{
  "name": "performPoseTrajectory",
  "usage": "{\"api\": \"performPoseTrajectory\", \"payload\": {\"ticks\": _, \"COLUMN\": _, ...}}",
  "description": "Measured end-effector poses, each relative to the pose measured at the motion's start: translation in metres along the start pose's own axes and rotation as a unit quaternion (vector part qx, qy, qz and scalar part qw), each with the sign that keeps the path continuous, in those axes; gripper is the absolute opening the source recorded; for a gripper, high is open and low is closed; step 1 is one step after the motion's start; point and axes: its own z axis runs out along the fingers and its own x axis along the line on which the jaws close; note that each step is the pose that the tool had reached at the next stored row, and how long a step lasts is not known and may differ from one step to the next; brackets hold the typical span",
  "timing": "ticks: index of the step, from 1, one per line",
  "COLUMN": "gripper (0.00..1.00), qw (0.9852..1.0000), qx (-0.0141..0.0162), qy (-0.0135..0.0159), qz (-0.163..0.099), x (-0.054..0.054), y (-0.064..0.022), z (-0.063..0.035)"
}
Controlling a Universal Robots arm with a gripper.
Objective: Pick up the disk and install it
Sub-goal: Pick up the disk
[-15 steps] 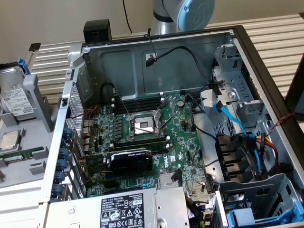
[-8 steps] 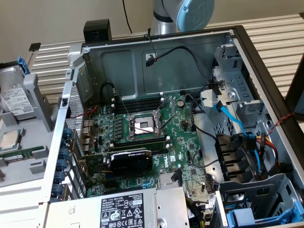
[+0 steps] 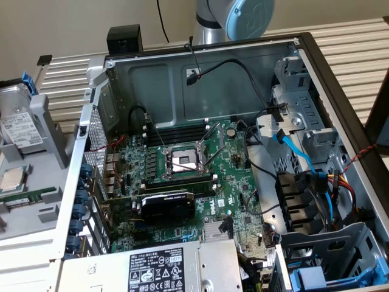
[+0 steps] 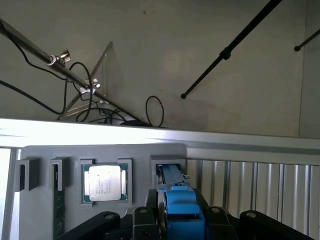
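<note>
Disk [image 3: 17, 125] stands upright in a slot at the edge of the grey holder [image 3: 51, 134], next to the processor chip [image 4: 105, 182]. Gripper [image 4: 178, 222] sits at its blue carrier [image 4: 177, 200]; clamped or apart, can't tell. Risk: an off-centre hold on the plastic lets the disk tilt, jam in the slot, or slip.

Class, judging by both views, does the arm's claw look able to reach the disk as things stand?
Probably yes: the disk pokes its blue carrier out of the tray slot right at the claw, with nothing between them; the processor sits apart in its own pocket.
</note>
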Motion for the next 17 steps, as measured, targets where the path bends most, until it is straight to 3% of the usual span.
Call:
{"api": "performPoseTrajectory", "payload": {"ticks": 4, "gripper": 0.38, "qw": 1.0, "qx": -0.0004, "qy": 0.0088, "qz": 0.0, "x": -0.0023, "y": -0.0002, "z": 0.0001}}
{"api": "performPoseTrajectory", "payload": {"ticks": 9, "gripper": 0.38, "qw": 0.9999, "qx": 0.0008, "qy": 0.0147, "qz": 0.001, "x": -0.006, "y": -0.0004, "z": 0.0004}}
{"api": "performPoseTrajectory", "payload": {"ticks": 17, "gripper": 0.38, "qw": 0.9998, "qx": 0.0042, "qy": 0.0179, "qz": 0.001, "x": -0.0075, "y": 0.0001, "z": 0.0005}}
